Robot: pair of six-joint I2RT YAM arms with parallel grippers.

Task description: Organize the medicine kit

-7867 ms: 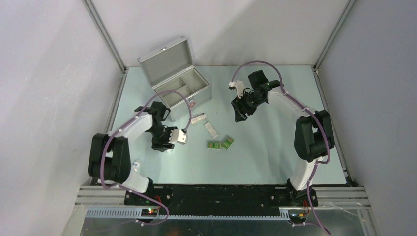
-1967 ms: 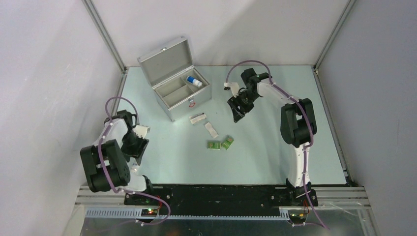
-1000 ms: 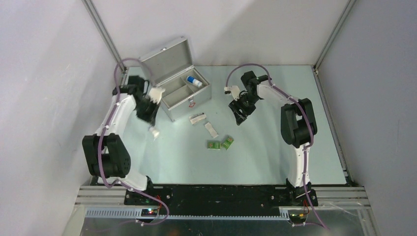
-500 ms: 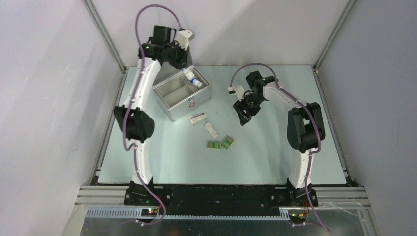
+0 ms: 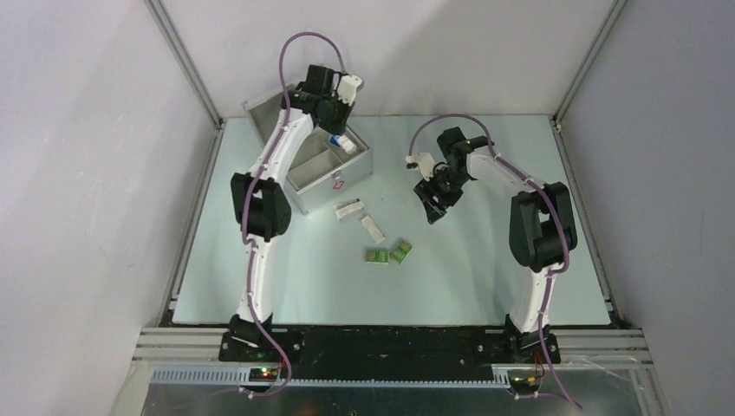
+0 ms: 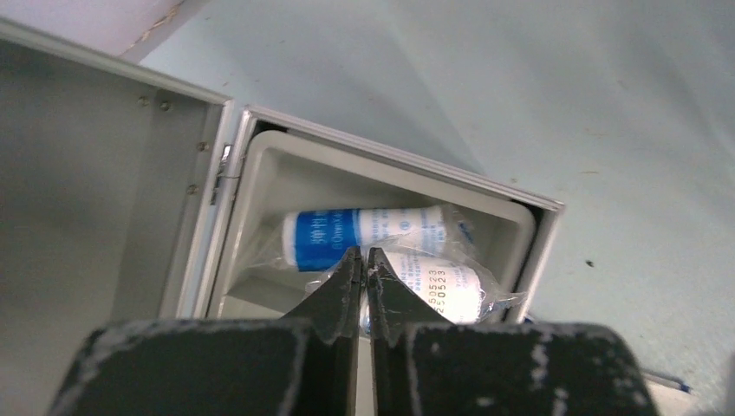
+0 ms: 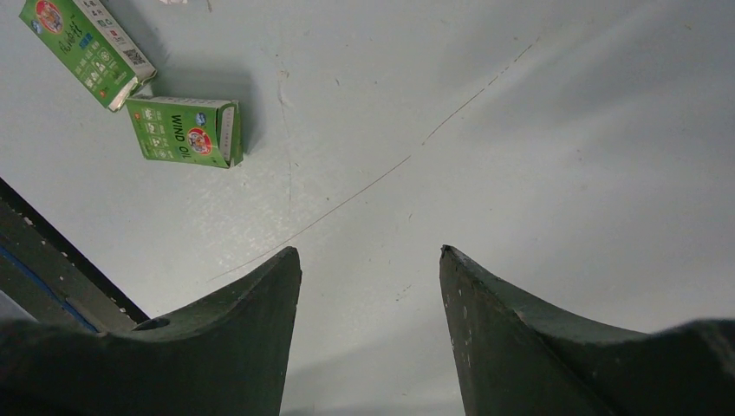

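The medicine kit (image 5: 340,178) is a silver case at the back left, its lid (image 5: 260,117) standing open. Its right compartment (image 6: 286,173) holds a blue-and-white roll (image 6: 364,232). My left gripper (image 6: 365,253) hangs over that compartment, shut on the clear wrapper of a white roll (image 6: 438,284), which lies just under the fingertips. From above, the left gripper (image 5: 336,130) sits over the kit's back right corner. My right gripper (image 5: 433,211) hovers open over bare table right of the kit, and the right gripper (image 7: 371,253) holds nothing.
Two green boxes (image 5: 376,256) (image 5: 400,251) lie mid-table, and both green boxes (image 7: 184,130) (image 7: 82,48) also show in the right wrist view. Two white sachets (image 5: 348,208) (image 5: 373,229) lie between them and the kit. Walls close in the table on three sides.
My left arm has swung from the kit's left side up and over the kit, carrying the white roll. The right gripper has barely shifted.
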